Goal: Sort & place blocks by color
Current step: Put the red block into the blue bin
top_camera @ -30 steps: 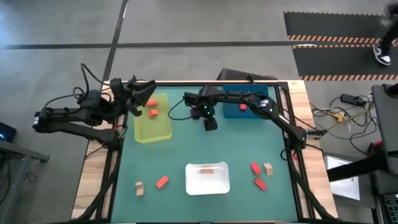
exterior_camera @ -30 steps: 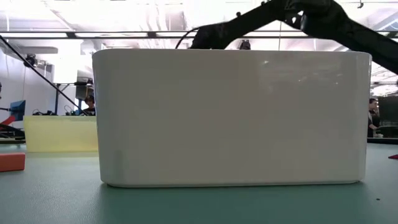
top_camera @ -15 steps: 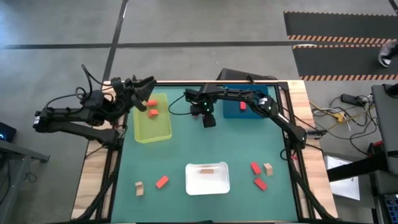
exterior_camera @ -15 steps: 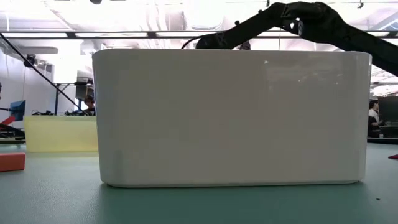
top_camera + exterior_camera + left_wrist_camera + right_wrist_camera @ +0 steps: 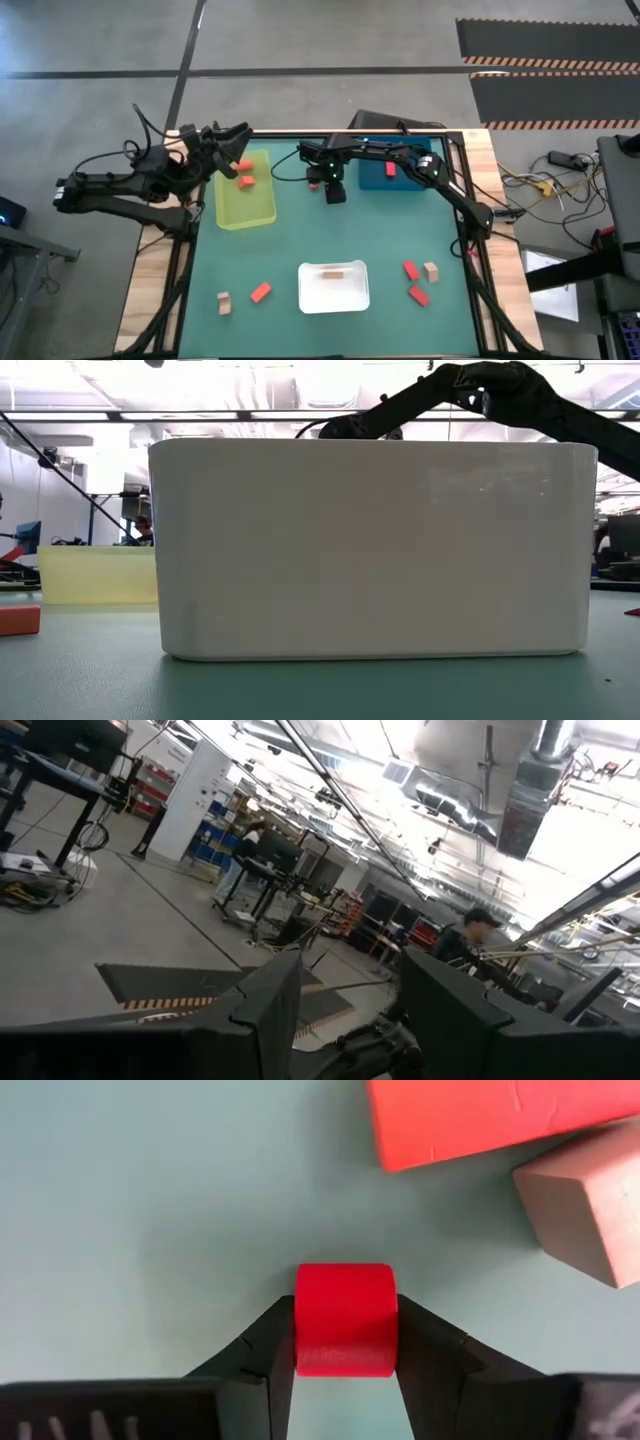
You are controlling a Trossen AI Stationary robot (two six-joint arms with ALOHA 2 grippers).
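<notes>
My right gripper (image 5: 336, 193) hangs over the far middle of the green table, between the yellow-green tray (image 5: 245, 190) and the blue tray (image 5: 398, 172), shut on a small red block (image 5: 346, 1315). My left gripper (image 5: 233, 135) is open and raised by the yellow-green tray's far-left corner; in its wrist view the fingers (image 5: 270, 1010) point into the room. Two orange-red blocks (image 5: 246, 181) lie in the yellow-green tray, a red one (image 5: 390, 170) in the blue tray, and a tan one (image 5: 333, 273) in the white tray (image 5: 333, 297). My right gripper pinches the red block by two opposite sides (image 5: 300, 1330), one finger (image 5: 265, 1355) on each. The fingers come from above, pointing down at the table. Whether the block is clear of the table does not show.
Loose blocks lie near the table's near edge: a tan one (image 5: 225, 303) and an orange-red one (image 5: 260, 292) left of the white tray, two red ones (image 5: 410, 269) and a tan one (image 5: 431, 270) to its right. The white tray (image 5: 370, 550) fills the low view.
My right gripper has moved a little toward the table's far-left, now shut on the red block, and its arm has risen in the low view. My left gripper has barely moved.
</notes>
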